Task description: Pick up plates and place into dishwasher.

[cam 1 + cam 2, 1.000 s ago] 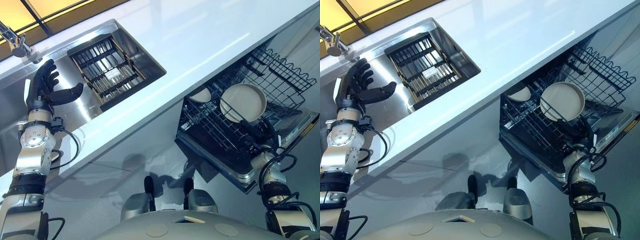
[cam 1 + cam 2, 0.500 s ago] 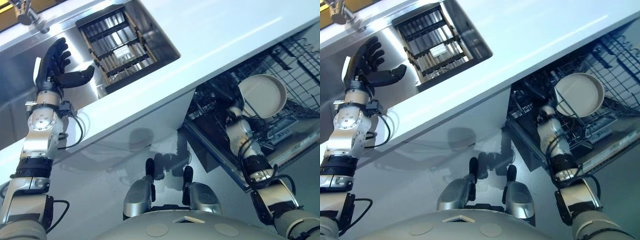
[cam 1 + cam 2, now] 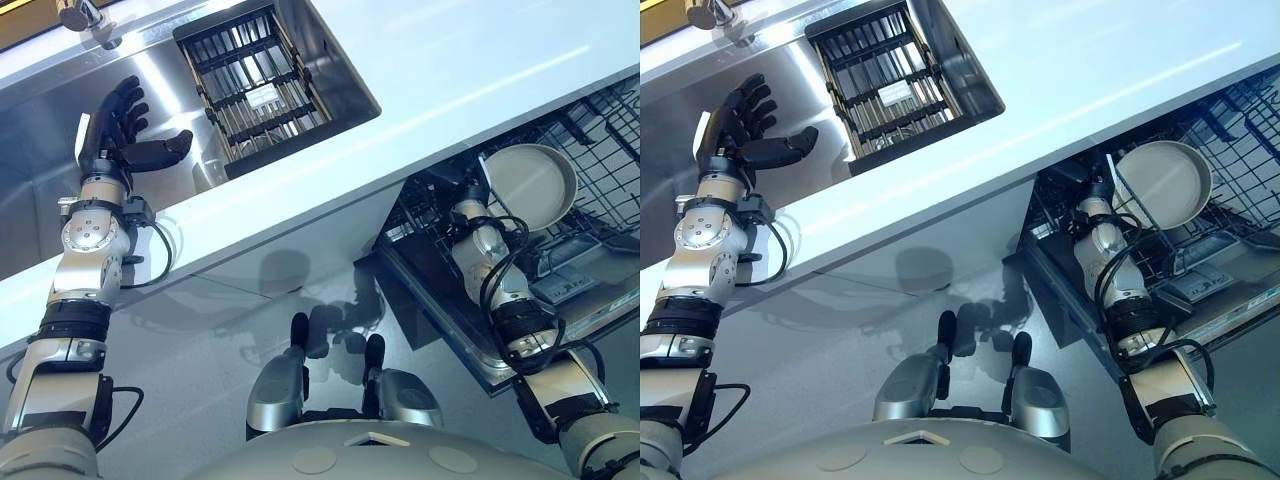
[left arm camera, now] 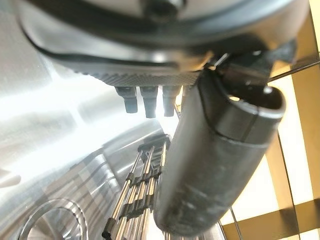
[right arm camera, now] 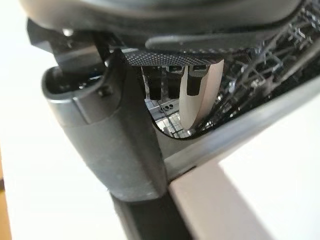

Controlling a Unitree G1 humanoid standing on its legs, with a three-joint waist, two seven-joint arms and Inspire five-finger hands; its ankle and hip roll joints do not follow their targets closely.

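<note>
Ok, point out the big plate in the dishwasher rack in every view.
Left eye view: plate propped in the dishwasher rack, right side, just below the counter edge.
Right eye view: plate in the same spot, right side.
Left wrist view: faces the sink rack instead.
Right wrist view: a pale curved edge past the right hand; cannot tell which plate.
Shared landmark: the counter edge.

The left hand [image 4: 150, 50] — fingers [image 4: 150, 102] straight, thumb out; beyond, steel sink [image 4: 40, 115]; wire rack [image 4: 132, 192].

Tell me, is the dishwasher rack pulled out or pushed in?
Pulled out: the dishwasher rack extends past the countertop, with a plate in it.
</note>
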